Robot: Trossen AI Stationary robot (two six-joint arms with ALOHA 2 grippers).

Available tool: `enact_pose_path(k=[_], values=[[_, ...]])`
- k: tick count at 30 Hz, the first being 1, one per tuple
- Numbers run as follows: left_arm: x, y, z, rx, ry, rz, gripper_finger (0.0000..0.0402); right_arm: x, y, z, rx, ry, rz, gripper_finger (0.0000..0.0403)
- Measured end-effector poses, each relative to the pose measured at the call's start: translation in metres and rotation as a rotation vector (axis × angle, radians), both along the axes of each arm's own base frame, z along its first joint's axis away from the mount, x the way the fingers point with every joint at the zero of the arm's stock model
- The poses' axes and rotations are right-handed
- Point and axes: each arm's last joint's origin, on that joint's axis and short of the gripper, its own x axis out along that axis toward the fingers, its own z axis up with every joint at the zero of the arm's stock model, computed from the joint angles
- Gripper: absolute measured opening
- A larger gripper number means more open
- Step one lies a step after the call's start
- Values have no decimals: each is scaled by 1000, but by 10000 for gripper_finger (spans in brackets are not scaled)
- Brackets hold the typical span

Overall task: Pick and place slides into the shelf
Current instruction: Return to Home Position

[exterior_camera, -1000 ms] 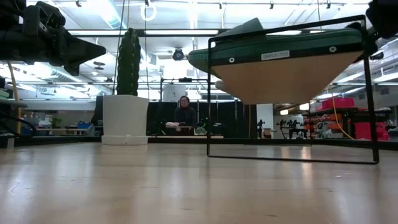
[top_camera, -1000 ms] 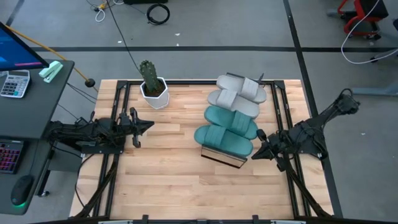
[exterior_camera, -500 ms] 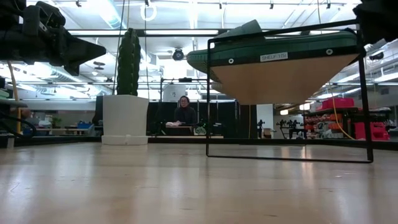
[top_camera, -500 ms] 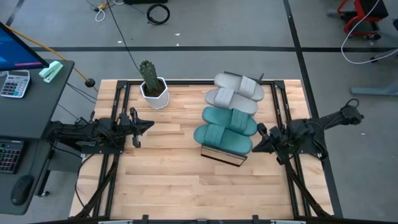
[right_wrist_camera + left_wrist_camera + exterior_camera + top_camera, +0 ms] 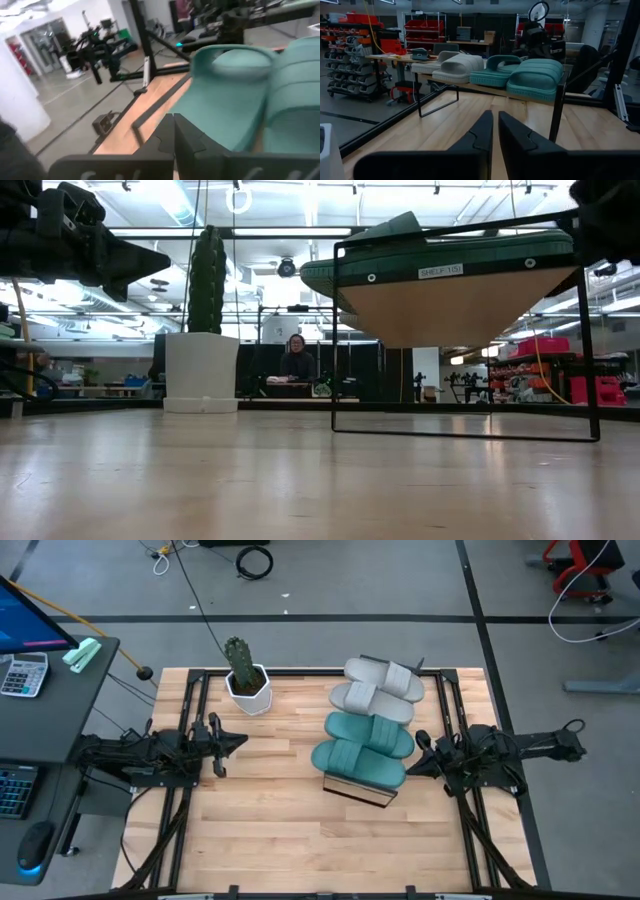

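Slides (image 5: 372,720) on shelf (image 5: 358,794) | left gripper (image 5: 242,740) closed, empty | right gripper (image 5: 411,766) closed, empty

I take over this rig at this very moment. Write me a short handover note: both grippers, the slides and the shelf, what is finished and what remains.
The left gripper: fingers shut, empty, over the left side of the table, apart from the shelf.
The right gripper: fingers shut, empty, just right of the shelf, beside the teal slides.
Slides: all four lie side by side on the shelf top, the grey slides at one end, the teal slides at the end nearer the right gripper.
Done: every slide is placed.
Left: nothing to pick; probably only check that both arms are parked.
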Motion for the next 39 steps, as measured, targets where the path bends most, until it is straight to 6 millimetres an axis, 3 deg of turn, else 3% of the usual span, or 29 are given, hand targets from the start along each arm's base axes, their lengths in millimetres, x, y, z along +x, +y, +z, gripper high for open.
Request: enact_pose_path(k=[6, 15, 28, 39], values=[[0, 0, 0, 0, 0, 0, 37, -1, -7, -18, 36, -1, -69, 0], [0, 0, 0, 0, 0, 0, 24, -6, -12, -18, 16, -95, -121, 0], [0, 0, 0, 0, 0, 0, 36, -5, -17, -23, -9, -89, -159, 0], [0, 0, 0, 0, 0, 0, 21, -1, -22, -28, -79, -41, -266, 3]])
